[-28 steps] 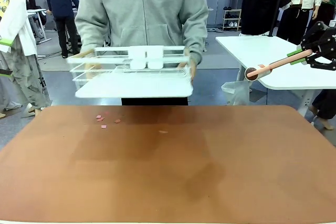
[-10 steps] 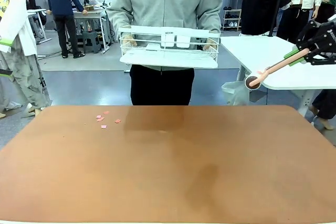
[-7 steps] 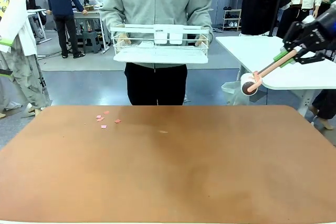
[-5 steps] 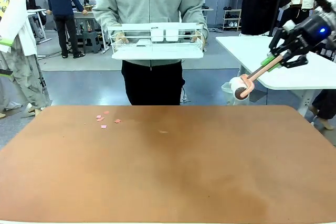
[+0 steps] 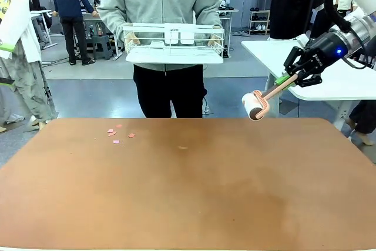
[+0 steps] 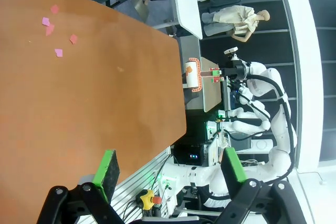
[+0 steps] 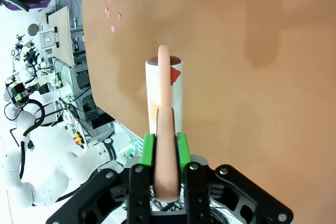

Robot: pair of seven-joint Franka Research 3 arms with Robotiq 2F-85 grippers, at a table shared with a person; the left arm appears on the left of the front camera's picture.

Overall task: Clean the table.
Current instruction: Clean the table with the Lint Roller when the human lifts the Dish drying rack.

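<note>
Front view: counter (image 5: 188, 204) broad, rigid, matte. Judged heavy and fixed; nothing to grasp, work on surface. Pink scraps (image 5: 116, 134) at 10 o'clock, thin, likely feather-light. Right gripper (image 5: 286, 78) clamped on lint roller (image 5: 255, 105) handle, roll hovering above far edge at 1 o'clock. Person holds white rack (image 5: 173, 45) beyond 12 o'clock.

Left wrist view: left gripper (image 6: 169, 156) jaws apart, empty, beside counter edge.

Right wrist view: pads pinch handle low. Handle looks stiff, roll probably tacky and light; hold seems sound.

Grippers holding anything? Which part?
Right gripper shut on the lint roller, by its pink handle, at the end away from the roll. Left gripper open, empty.
</note>
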